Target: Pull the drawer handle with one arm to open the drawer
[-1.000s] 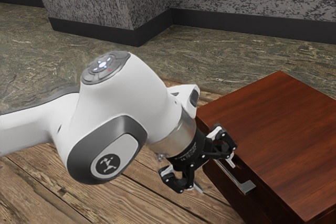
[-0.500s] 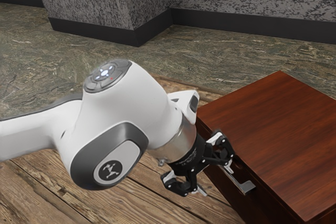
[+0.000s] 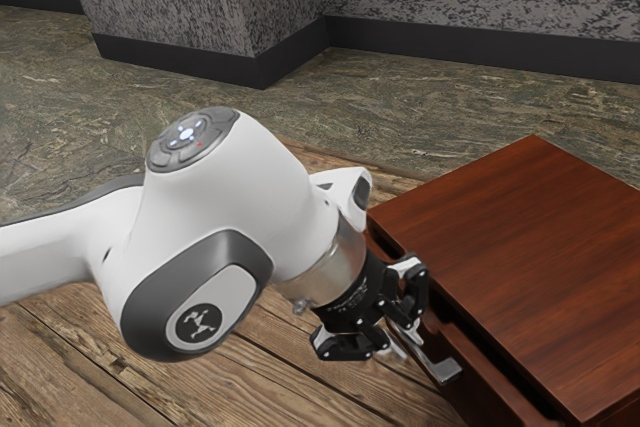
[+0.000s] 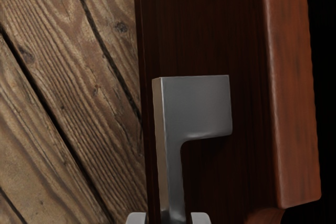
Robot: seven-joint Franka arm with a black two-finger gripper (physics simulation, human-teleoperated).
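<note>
Pull step: gripper [image 3: 408,325] on drawer handle [image 3: 440,368], drawer [image 3: 478,392] looks just cracked open.

Near side: plank floor [image 3: 250,377], clear run for my arm toward the exterior view's left. Jaws are clamped on the handle's bar from both sides; in the wrist view, fingertips [image 4: 137,216] flank it low on the bar. Drawer front sits slightly proud of the cabinet [image 3: 520,237] behind it. My call: pull straight along the drawer's travel, no twist, no lift, steady and slow so the bar doesn't slip out of the pads.
</note>
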